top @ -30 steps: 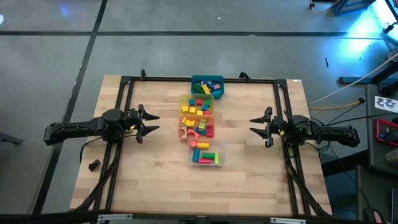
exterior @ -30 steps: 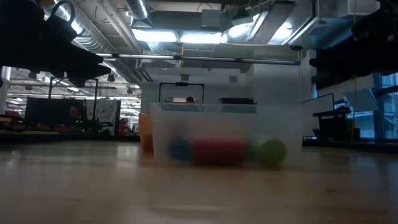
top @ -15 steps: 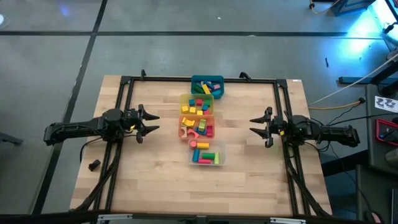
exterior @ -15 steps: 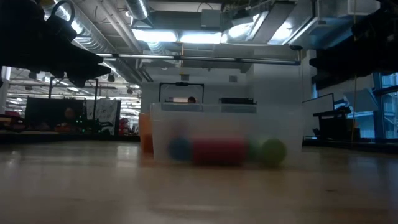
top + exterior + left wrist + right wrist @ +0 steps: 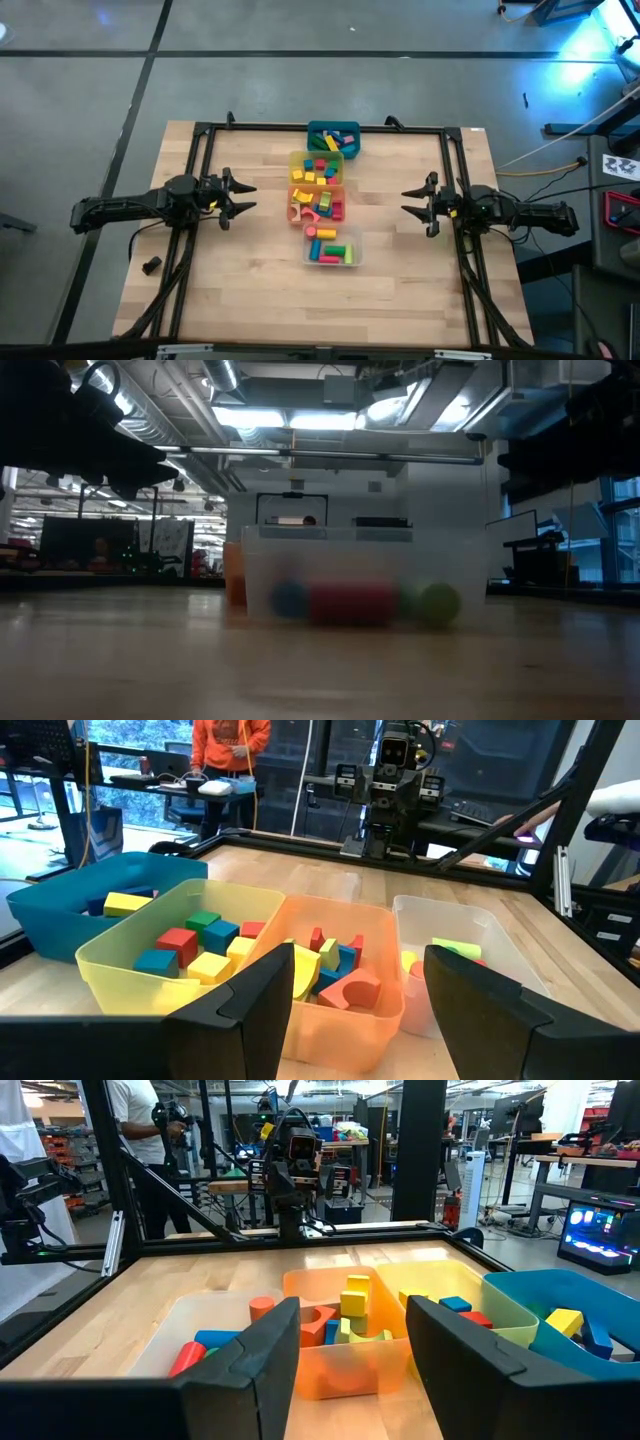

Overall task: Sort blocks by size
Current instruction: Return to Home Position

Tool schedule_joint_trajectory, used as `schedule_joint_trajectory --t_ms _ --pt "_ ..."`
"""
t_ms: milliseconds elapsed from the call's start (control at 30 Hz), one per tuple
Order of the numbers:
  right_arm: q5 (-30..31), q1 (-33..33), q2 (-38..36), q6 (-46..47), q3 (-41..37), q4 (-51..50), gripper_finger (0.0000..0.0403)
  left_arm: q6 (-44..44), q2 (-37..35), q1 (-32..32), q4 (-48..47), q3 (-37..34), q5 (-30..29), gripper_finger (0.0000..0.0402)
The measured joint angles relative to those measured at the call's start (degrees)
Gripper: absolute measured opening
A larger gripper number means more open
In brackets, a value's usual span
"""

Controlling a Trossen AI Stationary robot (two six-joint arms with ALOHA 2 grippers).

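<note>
Four bins (image 5: 293,160) of blocks (image 5: 318,177) stood in line between the left gripper (image 5: 247,198) and right gripper (image 5: 405,202), both spread open, empty. The low view showed chiefly the clear bin (image 5: 365,560).

I see the table (image 5: 250,270) from straight overhead, level from its edge, and inward from both wrists, all sharing the bins (image 5: 343,170).

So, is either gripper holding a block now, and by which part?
Nothing is held. The left gripper and the right gripper are both open and empty, one on each side of the bins.
</note>
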Motion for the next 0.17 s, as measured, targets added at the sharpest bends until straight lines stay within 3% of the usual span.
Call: schedule_joint_trajectory --t_ms 167 --pt "0.0 0.0 0.0 0.0 0.0 0.0 0.0186 0.0 0.0 0.0 0.0 0.0 0.0 0.021"
